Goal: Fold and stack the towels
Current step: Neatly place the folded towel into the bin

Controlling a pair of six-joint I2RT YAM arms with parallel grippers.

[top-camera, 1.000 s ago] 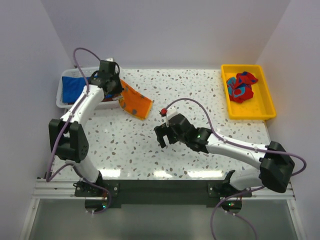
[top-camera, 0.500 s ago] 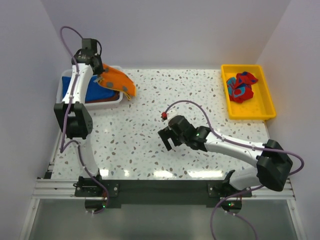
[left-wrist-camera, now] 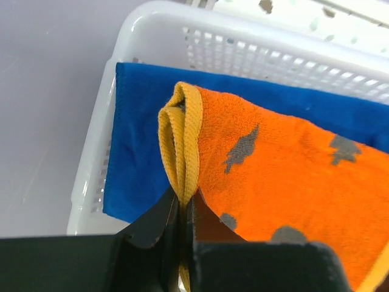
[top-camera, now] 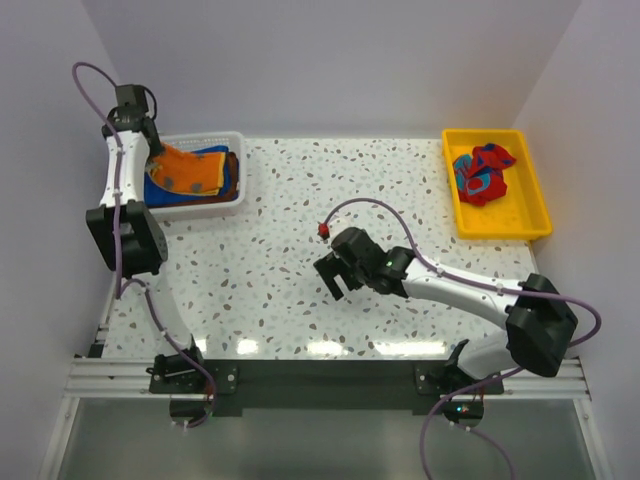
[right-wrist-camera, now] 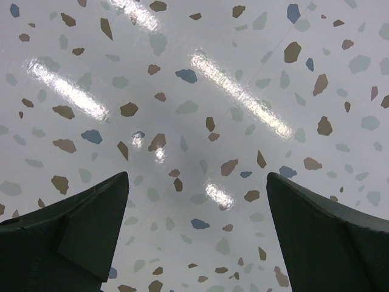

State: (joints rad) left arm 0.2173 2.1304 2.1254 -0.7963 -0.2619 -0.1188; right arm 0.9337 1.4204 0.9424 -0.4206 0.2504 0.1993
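the main risk sits with the left jaws, which are pinched shut on the yellow-hemmed corner of the orange towel (left-wrist-camera: 285,176) over the white basket (left-wrist-camera: 152,24) at the far left of the counter (top-camera: 270,270). only a doubled bit of hem lies between them. if they part while the cloth hangs partly lifted, the towel will likely slump and lose whatever fold it has, or land askew on the pile. the grip is close to the basket's left wall, so a release too near that side could leave an edge draped over the rim instead of lying flat. a sideways tug could also drag the blue towel (left-wrist-camera: 140,146) beneath it out of square.

the right jaws stand wide and empty, hovering low above bare counter near the middle, well apart from everything. nothing threatens there. the red towel with blue patches (top-camera: 483,172) lies crumpled in the yellow tray (top-camera: 540,215) at the far right, so the job looks far from finished.

the orange towel is bright terry with scattered grey spots and a yellow border, and its held corner is doubled on itself into a loop. it spreads across the basket over the flat blue towel, and the top view shows a sliver of rust-brown cloth (top-camera: 233,168) at the basket's right end. it looks soft and limp, apt to crease.
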